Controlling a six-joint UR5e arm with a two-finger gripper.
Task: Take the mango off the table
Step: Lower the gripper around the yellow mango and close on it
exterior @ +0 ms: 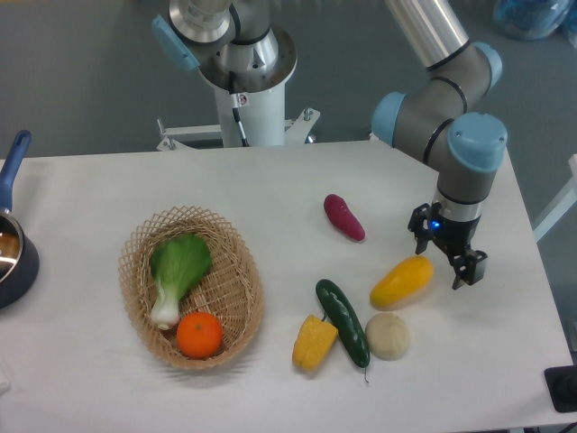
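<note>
The mango is a smooth yellow oblong fruit shading orange at its upper right end. It lies on the white table at the right, tilted up to the right. My gripper hangs just right of the mango's orange end, slightly above the table. Its two dark fingers are spread apart and hold nothing. One finger is above the mango's end, the other finger is to the right of it.
A green cucumber, a ridged yellow corn piece and a pale beige ball lie just below the mango. A purple sweet potato lies up left. A wicker basket holds bok choy and an orange. A black pan with a blue handle sits at the left edge.
</note>
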